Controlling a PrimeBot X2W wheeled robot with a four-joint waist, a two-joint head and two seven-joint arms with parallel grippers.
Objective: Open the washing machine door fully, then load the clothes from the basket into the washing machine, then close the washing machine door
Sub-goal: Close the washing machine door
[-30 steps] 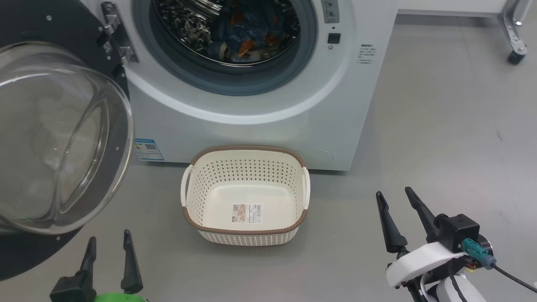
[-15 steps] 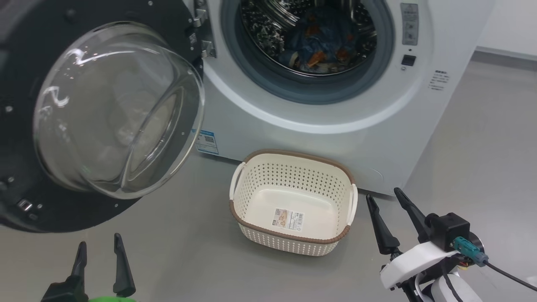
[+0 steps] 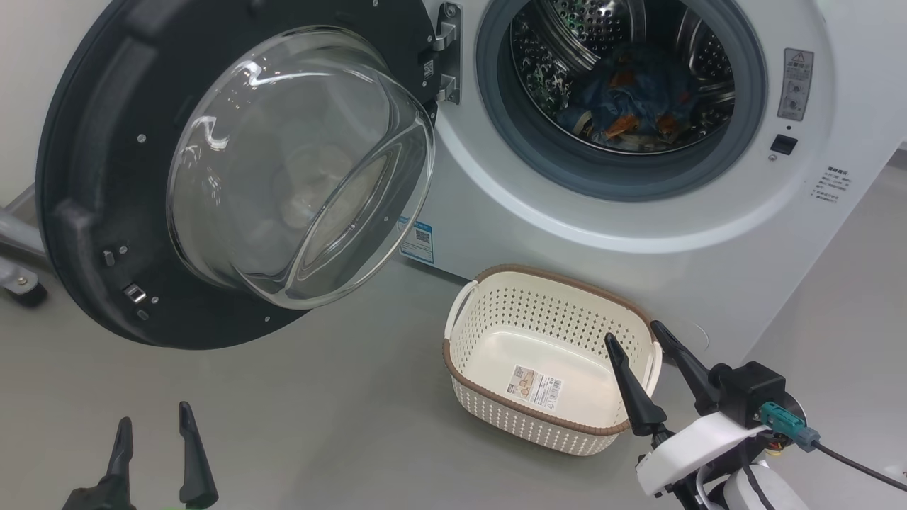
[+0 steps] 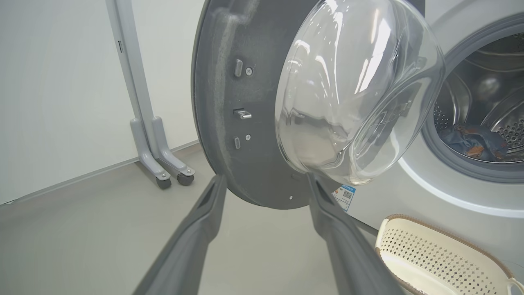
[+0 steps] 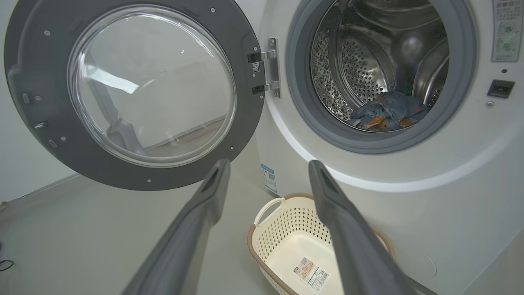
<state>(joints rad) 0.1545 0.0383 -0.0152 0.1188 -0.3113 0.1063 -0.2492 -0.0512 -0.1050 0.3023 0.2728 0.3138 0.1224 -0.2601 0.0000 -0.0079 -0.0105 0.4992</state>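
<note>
The white washing machine [image 3: 716, 269] stands with its round black door [image 3: 92, 177] swung wide to the left, glass porthole [image 3: 297, 170] bulging outward. Blue clothes [image 3: 631, 99] with orange prints lie inside the steel drum, also seen as clothes [image 5: 387, 112] in the right wrist view. The cream basket [image 3: 496, 319] sits on the floor before the machine, holding nothing but its sticker. My left gripper [image 3: 152, 421] is open low at the left, below the door [image 4: 229, 135]. My right gripper [image 3: 634, 336] is open beside the basket's right end, above the basket [image 5: 278, 233] in its own view.
Grey floor [image 3: 319, 411] spreads around the basket. A grey wheeled stand leg [image 4: 163, 159] rises by the wall left of the door; a caster [image 3: 25, 290] shows at the far left. The machine's latch slot [image 3: 782, 144] sits right of the drum opening.
The head camera has turned left, so the machine, door and basket slid rightward in view. Both grippers stay open and low, holding nothing.
</note>
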